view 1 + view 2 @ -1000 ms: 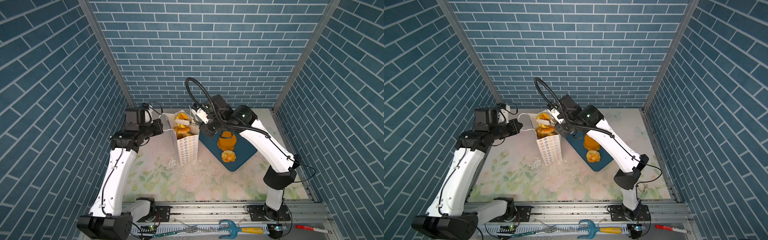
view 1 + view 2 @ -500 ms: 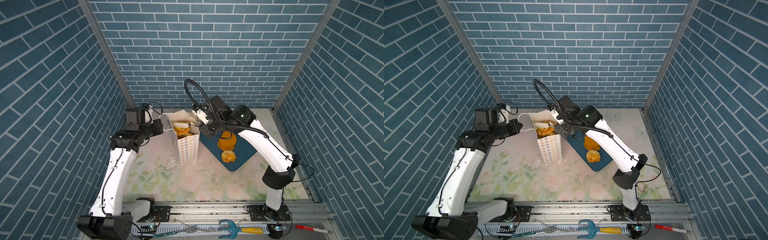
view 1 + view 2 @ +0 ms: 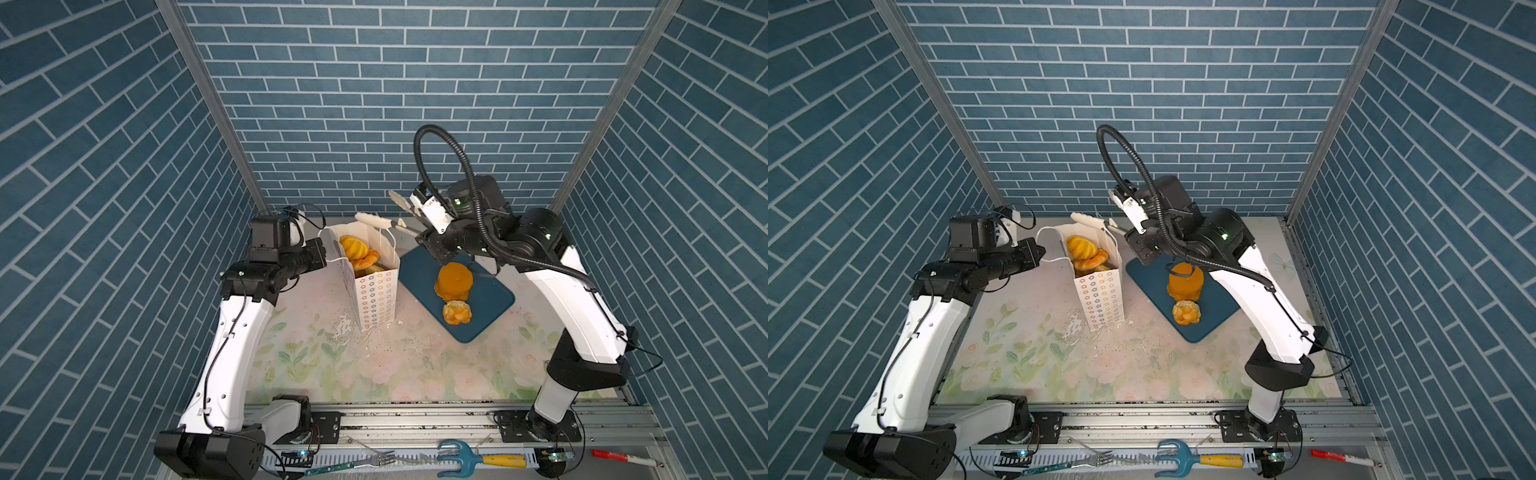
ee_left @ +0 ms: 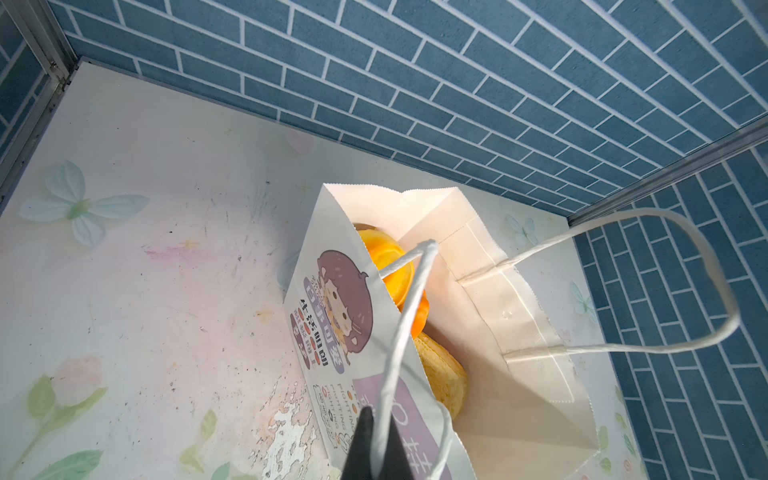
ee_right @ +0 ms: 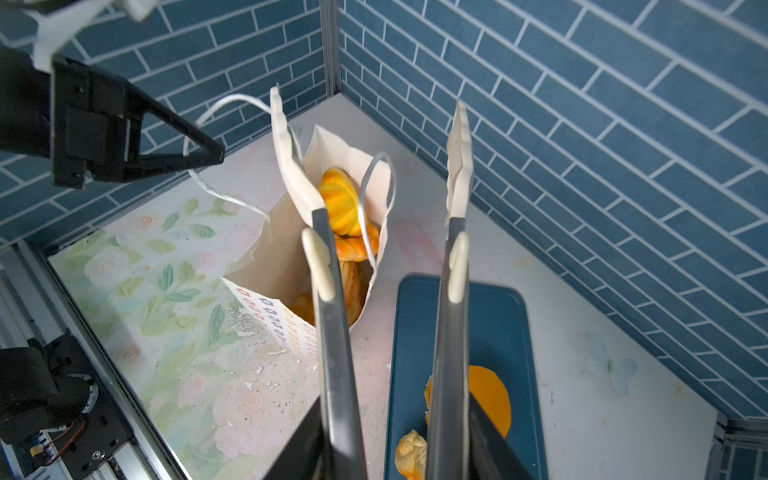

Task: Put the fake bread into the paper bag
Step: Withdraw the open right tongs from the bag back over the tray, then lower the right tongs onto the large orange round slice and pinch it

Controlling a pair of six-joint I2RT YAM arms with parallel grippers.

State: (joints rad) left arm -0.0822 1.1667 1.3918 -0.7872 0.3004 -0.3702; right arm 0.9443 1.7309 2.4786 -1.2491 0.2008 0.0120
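Upright paper bag [image 3: 372, 299] holds loaves [image 3: 354, 248]; round cake [image 3: 454, 280], knotted bun [image 3: 456, 312] outside.

The paper bag [image 3: 372, 291] opens upward, but bread [image 3: 353, 247] is heaped near its rim, so little depth remains inside. On the bag's printed side the left tool [image 4: 374, 444] pinches the near handle [image 4: 405, 332], closing that flank. The far handle [image 4: 540, 352] loops loose off the opposite rim. The right tool [image 5: 368, 99], jaws apart and empty, hangs well above the bag, on its tray side. Beside the bag, a tray [image 3: 415, 270] carries a round cake [image 3: 454, 280] and a knotted bun [image 3: 456, 312]. The surface [image 3: 374, 365] before the bag lies open.
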